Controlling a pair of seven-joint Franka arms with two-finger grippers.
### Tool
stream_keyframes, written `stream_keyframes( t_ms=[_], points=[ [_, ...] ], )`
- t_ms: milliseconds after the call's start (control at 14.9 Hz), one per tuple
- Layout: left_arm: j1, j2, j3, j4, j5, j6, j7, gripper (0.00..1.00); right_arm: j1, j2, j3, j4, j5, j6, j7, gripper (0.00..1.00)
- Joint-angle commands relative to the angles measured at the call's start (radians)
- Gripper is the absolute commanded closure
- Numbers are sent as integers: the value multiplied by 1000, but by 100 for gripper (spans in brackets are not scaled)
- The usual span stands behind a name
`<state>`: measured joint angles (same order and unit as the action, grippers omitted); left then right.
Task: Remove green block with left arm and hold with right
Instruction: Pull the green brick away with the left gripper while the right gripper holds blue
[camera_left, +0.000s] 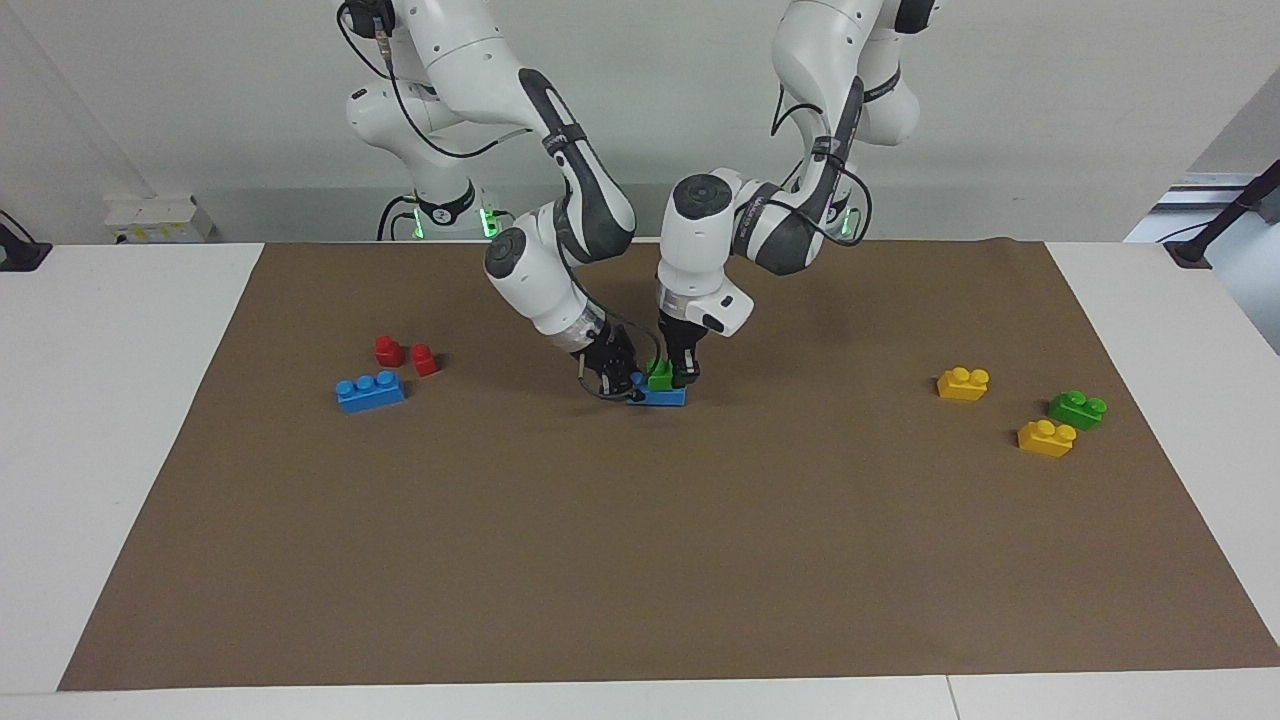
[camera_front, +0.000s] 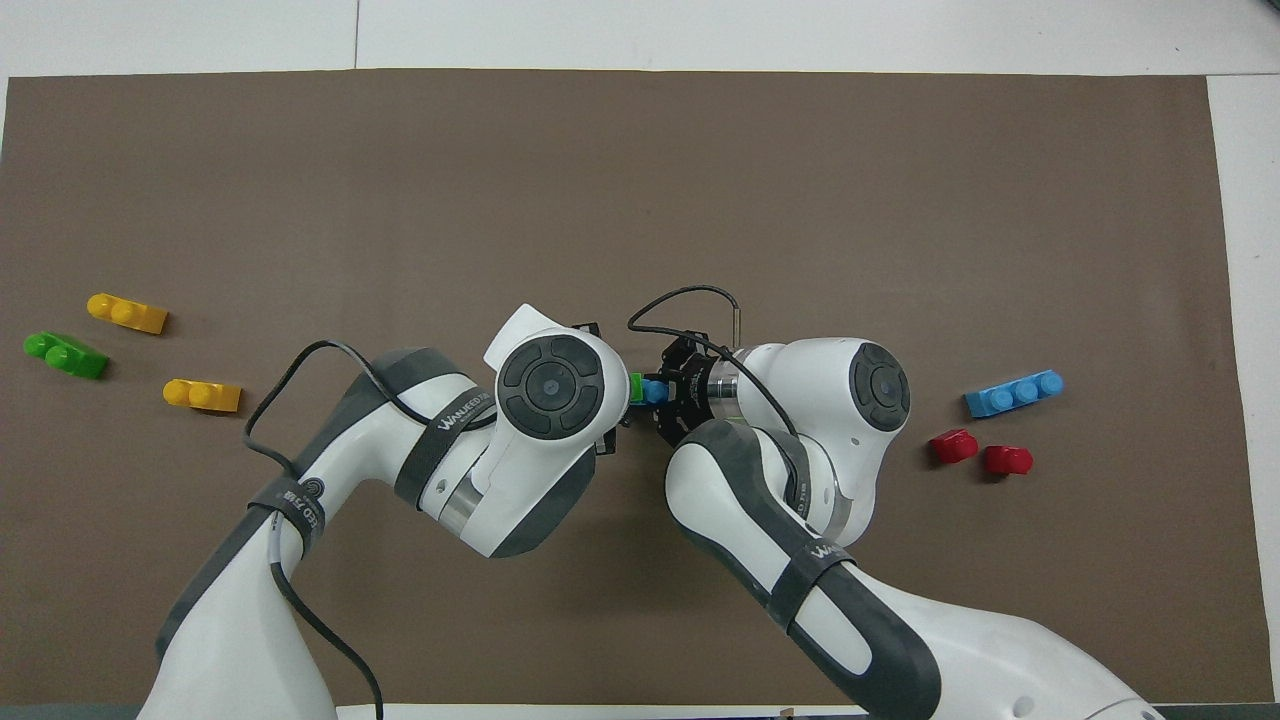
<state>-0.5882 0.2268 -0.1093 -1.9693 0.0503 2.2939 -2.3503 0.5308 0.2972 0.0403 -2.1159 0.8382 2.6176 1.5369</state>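
A small green block (camera_left: 657, 379) sits on one end of a blue brick (camera_left: 667, 398) in the middle of the brown mat (camera_left: 640, 560). My left gripper (camera_left: 671, 378) comes straight down onto the green block and is shut on it. My right gripper (camera_left: 625, 385) slants in from the right arm's end and is shut on the blue brick's other end, low at the mat. In the overhead view only a sliver of the green block (camera_front: 635, 386) and the blue brick (camera_front: 655, 390) shows between the two wrists.
Toward the left arm's end lie another green brick (camera_left: 1077, 408) and two yellow bricks (camera_left: 963, 383) (camera_left: 1046, 438). Toward the right arm's end lie a blue three-stud brick (camera_left: 370, 391) and two red pieces (camera_left: 388, 350) (camera_left: 424, 359).
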Motion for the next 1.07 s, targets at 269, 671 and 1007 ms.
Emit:
stream_keyframes(
  t_ms=[269,671,1007],
  points=[
    [108,-145,11,6,10,-111,89,100,-3,-1,3,-27,19,12,-7,100],
    [247,-170,13,7,3,-166,303,100,-3,-1,3,-27,19,10,-11,100],
    [418,-170,11,1,-4,-189,606,100,-17,-6,1,-26,18,2,-24,100]
  ],
)
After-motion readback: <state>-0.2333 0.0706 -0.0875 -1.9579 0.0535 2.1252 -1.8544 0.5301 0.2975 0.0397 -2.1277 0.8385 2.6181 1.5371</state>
